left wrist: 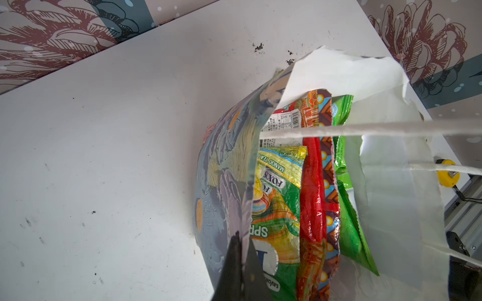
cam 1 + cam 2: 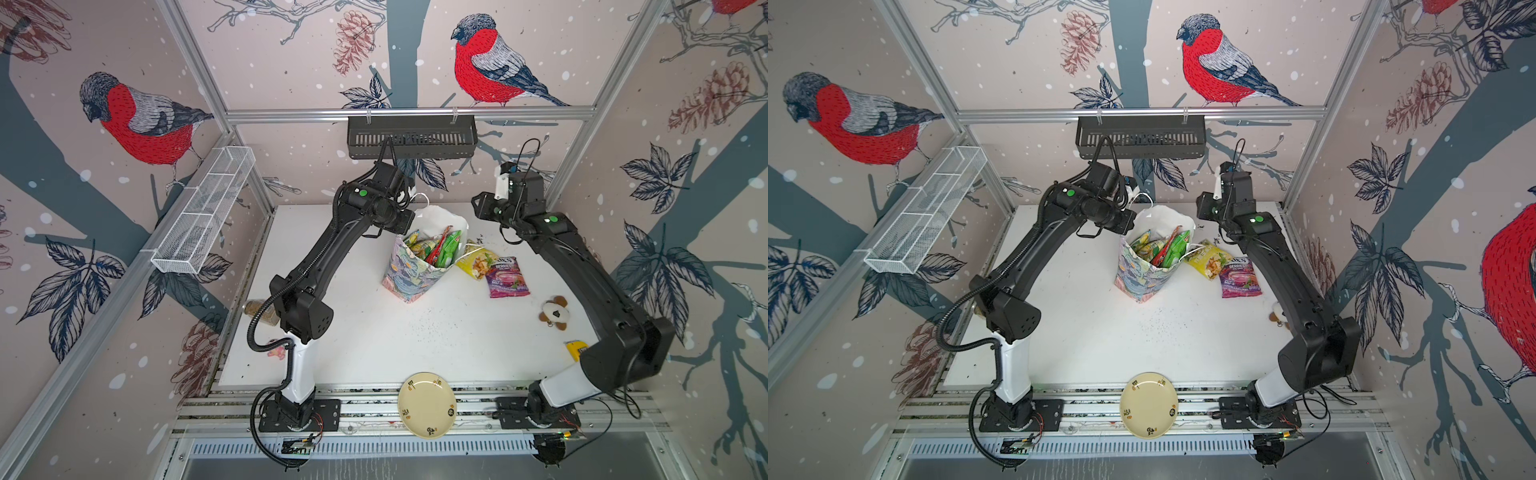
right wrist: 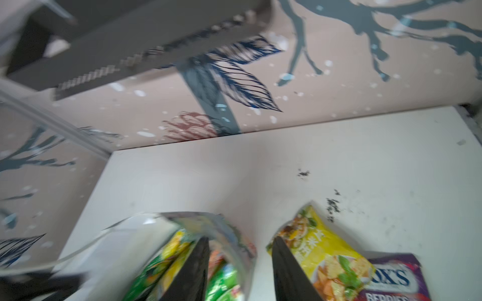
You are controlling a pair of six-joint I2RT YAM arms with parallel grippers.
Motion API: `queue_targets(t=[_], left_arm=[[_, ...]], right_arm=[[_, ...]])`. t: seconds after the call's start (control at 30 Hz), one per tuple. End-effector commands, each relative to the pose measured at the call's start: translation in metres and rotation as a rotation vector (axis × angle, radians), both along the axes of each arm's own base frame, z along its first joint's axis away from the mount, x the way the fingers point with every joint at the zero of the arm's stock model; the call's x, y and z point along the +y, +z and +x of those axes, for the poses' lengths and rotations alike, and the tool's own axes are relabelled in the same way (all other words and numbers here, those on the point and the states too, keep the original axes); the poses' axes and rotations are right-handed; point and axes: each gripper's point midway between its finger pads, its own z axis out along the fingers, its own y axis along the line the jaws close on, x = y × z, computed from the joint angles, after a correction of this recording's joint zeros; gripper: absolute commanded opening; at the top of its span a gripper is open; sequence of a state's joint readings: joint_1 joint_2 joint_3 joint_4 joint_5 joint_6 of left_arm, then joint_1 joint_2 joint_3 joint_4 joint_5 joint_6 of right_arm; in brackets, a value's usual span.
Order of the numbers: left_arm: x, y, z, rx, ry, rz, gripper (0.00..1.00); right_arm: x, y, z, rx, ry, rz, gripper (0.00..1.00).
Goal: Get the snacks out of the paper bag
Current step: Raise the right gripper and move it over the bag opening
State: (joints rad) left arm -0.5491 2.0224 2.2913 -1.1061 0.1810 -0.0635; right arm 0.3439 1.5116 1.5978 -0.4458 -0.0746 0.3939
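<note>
The paper bag (image 2: 405, 274) (image 2: 1138, 274) stands upright at the back middle of the white table. It holds several snacks, among them a green FOX'S packet (image 1: 276, 208), a red packet (image 1: 313, 195) and a green packet (image 1: 347, 234). My left gripper (image 1: 241, 250) is shut on the bag's printed rim (image 1: 224, 182), at its back-left side. A yellow packet (image 2: 476, 259) (image 3: 326, 250) and a purple FOX'S packet (image 2: 508, 277) lie on the table right of the bag. My right gripper (image 3: 240, 239) hangs open above the bag's right rim, nothing between its fingers; that view is blurred.
A brown-white plush toy (image 2: 554, 312) and a yellow tape measure (image 2: 575, 349) lie by the right arm. A cream plate (image 2: 427, 405) rests on the front rail. A black basket (image 2: 411, 137) hangs on the back rail and a white wire basket (image 2: 203, 212) on the left wall.
</note>
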Motion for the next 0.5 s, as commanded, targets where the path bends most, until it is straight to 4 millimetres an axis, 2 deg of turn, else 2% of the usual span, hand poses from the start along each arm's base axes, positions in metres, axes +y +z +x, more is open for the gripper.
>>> queue_targets(t=[0.0,0.1,0.3,0.37,0.47], left_arm=[[-0.015,0.022,0.007,-0.078,-0.022,-0.068,0.0],[-0.021,0.023,0.006,-0.087,-0.031,-0.071,0.0],[-0.033,0.017,0.0,-0.106,-0.051,-0.035,0.0],[-0.037,0.017,-0.004,-0.107,-0.06,-0.037,0.0],[-0.039,0.015,-0.007,-0.107,-0.065,-0.039,0.0]], right_arm=[[0.027,0.013,-0.031,0.038,0.107,0.036,0.4],[0.052,-0.002,-0.047,0.127,0.169,0.053,0.35],[0.074,-0.055,-0.063,0.284,0.169,0.015,0.33],[0.074,-0.067,-0.067,0.318,0.153,0.009,0.33],[0.064,-0.081,-0.072,0.361,0.099,-0.02,0.33]])
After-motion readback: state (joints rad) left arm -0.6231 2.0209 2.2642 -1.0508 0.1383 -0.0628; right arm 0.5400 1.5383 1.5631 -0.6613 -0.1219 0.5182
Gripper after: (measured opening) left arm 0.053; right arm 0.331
